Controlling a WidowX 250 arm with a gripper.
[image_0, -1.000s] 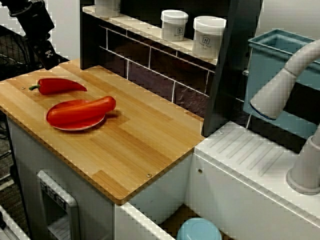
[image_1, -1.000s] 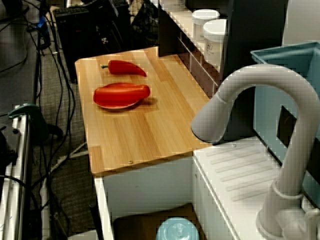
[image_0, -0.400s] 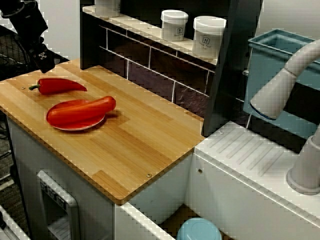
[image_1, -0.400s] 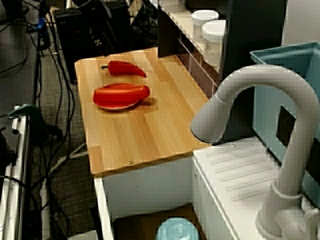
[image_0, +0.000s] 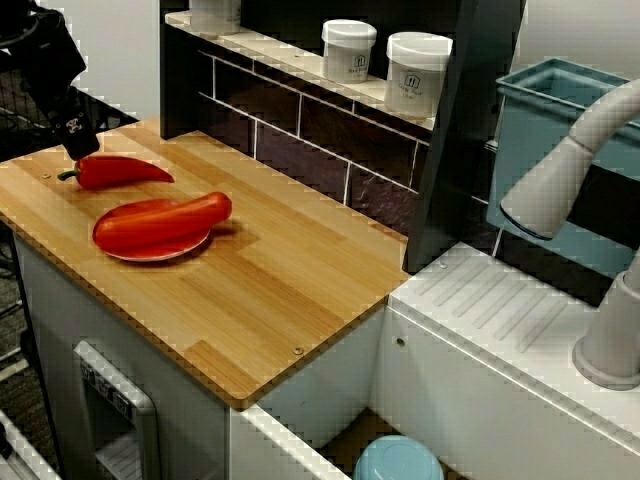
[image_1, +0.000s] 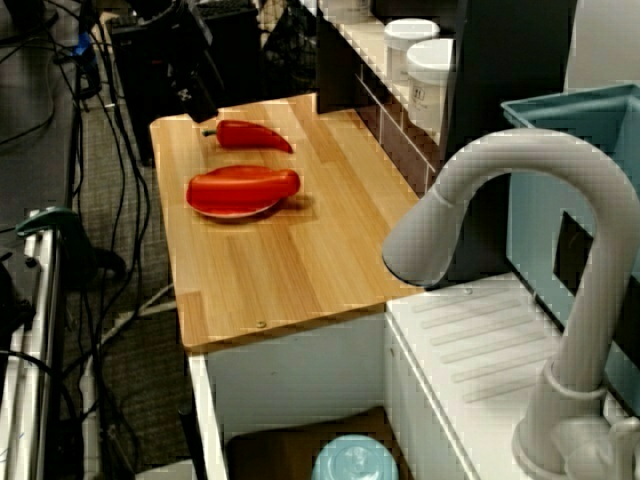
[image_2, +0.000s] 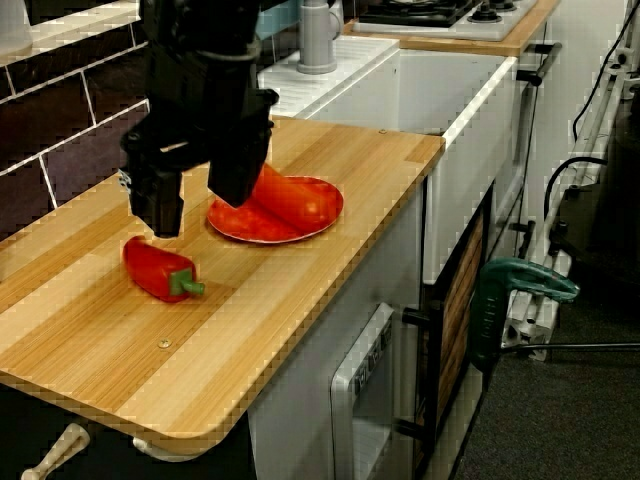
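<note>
A small red pepper (image_0: 120, 171) with a green stem lies on the wooden counter (image_0: 270, 290) near its far end. My black gripper (image_2: 198, 200) hangs just above that pepper (image_2: 155, 268), open, with nothing between its fingers. In the view from the sink side the gripper (image_0: 78, 148) sits over the stem end. A larger red pepper (image_0: 165, 220) rests on a red plate (image_0: 130, 248) beside it; from the counter's end one finger (image_2: 240, 170) partly hides that big pepper (image_2: 290, 200). Over the faucet, the gripper (image_1: 205, 105) shows dark by the small pepper (image_1: 250, 135).
Two white jars (image_0: 349, 49) (image_0: 418, 72) stand on a shelf above the dark tiled wall. A grey faucet (image_0: 570, 170) and a blue bin (image_0: 560, 100) are by the white sink. A light blue bowl (image_0: 398, 460) lies below. Cables (image_1: 60, 150) cover the floor.
The gripper has moved slightly left, to just over the small pepper's stem end. Both peppers and the plate have stayed put.
</note>
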